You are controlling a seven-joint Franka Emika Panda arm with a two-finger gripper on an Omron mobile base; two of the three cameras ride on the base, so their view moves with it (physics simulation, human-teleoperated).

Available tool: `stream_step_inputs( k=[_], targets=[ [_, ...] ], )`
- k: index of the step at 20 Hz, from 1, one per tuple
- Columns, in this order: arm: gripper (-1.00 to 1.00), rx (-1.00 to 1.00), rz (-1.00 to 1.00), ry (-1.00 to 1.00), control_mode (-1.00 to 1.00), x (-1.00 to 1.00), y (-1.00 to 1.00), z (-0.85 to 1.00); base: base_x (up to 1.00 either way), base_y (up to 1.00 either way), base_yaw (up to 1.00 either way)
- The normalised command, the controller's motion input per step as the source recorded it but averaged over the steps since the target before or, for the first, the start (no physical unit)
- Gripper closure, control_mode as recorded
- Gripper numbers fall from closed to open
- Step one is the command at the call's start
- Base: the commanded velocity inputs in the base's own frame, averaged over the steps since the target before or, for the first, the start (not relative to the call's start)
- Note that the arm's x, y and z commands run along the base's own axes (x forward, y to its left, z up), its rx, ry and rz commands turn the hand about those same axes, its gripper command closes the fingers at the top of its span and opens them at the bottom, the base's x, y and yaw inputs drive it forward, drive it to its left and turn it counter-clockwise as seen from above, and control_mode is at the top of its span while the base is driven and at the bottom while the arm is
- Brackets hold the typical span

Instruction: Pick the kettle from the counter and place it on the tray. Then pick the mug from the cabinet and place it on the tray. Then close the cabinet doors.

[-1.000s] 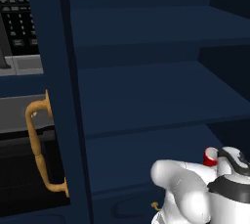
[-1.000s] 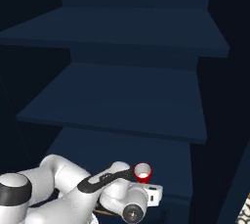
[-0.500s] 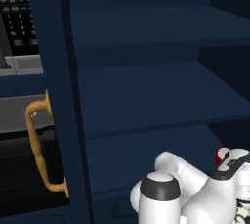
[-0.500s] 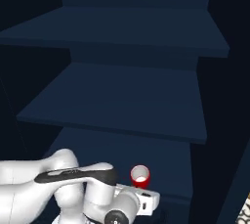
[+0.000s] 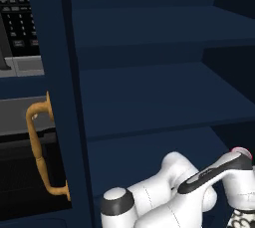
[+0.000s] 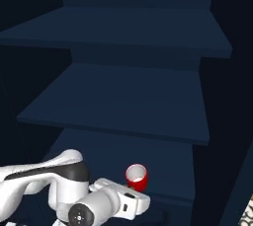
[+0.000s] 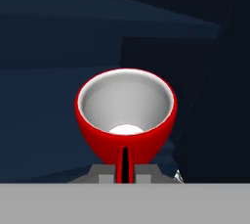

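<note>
No brand, label or readable writing shows anywhere; the black panel (image 5: pixel 17 18) at the far left of the left base view carries rows of pale marks too small to read.

There is one mug (image 7: pixel 125 118), red outside and white inside, round-rimmed and smooth, with a thin handle facing the hand camera. In the right base view the mug (image 6: pixel 136 177) sits just off the end of the white hand, low in the open cabinet (image 6: pixel 128 96), near its front edge; it is being carried. In the left base view only a sliver of the mug's red rim (image 5: pixel 241 151) peeks above the arm at the right edge.

The jaws (image 7: pixel 125 175) are directly beneath the mug at the bottom of the hand view, grey blocks on either side of the handle, clamping it.

Three flat, matte navy shelves can be counted in the cabinet, stepped one above another. One cabinet door (image 5: pixel 60 97) stands open at the left, a dark panel seen edge-on, bearing one curved brass-coloured bar handle (image 5: pixel 41 150).
</note>
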Motion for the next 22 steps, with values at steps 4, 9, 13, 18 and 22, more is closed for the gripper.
stream_step_inputs(
  k=[4,9,13,18,22],
  targets=[
    [1.0,0.0,-0.12,0.0,-1.0,-0.54,0.05,0.84,0.0,0.0,0.0],
    [1.0,0.0,-0.07,0.0,-1.0,-0.33,0.14,0.96,0.0,0.0,0.0],
    [1.0,0.0,-0.02,0.0,-1.0,-0.26,0.2,1.0,0.0,0.0,0.0],
    [1.0,0.0,0.0,0.0,-1.0,-0.19,0.32,0.87,0.0,0.0,0.0],
    [1.0,0.01,0.0,0.0,-1.0,0.02,0.49,0.5,0.0,0.0,0.0]
  ],
)
